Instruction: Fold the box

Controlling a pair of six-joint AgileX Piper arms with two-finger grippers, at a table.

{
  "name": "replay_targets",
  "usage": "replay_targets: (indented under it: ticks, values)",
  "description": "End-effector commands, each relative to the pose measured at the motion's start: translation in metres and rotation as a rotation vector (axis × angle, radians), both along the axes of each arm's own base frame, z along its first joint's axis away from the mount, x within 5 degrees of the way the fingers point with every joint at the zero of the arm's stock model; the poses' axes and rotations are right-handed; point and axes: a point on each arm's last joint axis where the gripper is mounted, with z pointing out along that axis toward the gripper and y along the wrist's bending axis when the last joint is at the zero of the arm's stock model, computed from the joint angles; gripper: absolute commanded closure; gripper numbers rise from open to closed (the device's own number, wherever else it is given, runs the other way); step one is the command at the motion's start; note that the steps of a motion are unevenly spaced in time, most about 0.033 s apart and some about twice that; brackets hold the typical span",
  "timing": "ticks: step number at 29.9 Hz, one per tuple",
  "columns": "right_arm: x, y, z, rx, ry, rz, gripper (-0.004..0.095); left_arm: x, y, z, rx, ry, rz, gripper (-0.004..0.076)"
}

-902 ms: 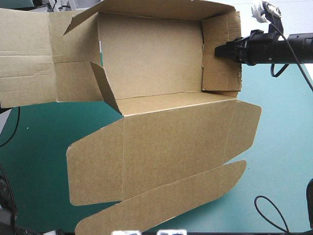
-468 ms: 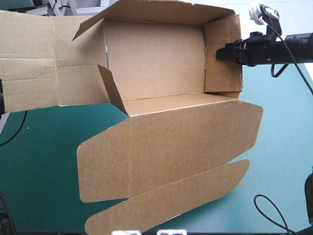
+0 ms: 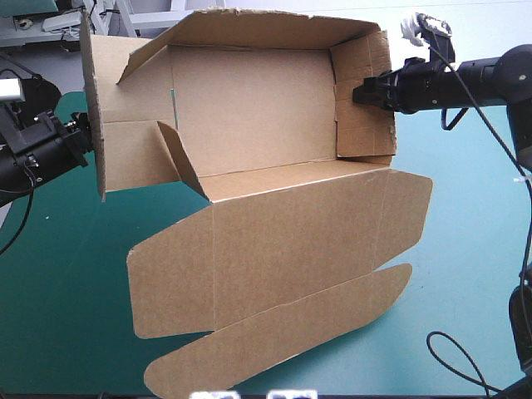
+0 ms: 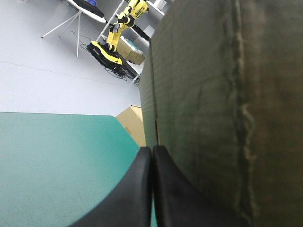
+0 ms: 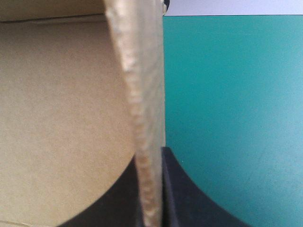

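Brown board box (image 3: 274,108) sits on the far half of the teal-green bench (image 3: 66,274), its back and right walls raised and its lid panel lying flat toward the near edge. The left hand (image 3: 81,138) is shut and empty against the box's left flap, which stands up on edge, and the right hand (image 3: 360,92) is pinched almost closed on the upright right end wall.

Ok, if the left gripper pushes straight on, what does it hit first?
The box itself: the left gripper is shut and empty against its raised left panel, so going on would push it inward, probably toward the angled flap behind; depth is unclear.
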Motion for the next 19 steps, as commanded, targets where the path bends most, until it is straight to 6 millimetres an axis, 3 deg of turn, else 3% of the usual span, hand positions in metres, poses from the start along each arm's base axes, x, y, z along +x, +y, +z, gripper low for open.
replay_targets:
  ticks: [1,6,19]
  values:
    - [-0.007,0.003,0.021,0.064,-0.089,-0.021,0.0920,-0.023,-0.011,0.021,-0.032,-0.088,-0.090,0.0733]
    - [0.000,0.006,0.014,0.058,-0.071,-0.012,0.0921,-0.030,-0.014,0.017,0.039,-0.050,-0.073,0.0733]
    - [0.018,0.043,-0.007,0.040,-0.052,0.030,0.0920,-0.032,-0.014,0.014,0.091,-0.026,-0.058,0.0733]
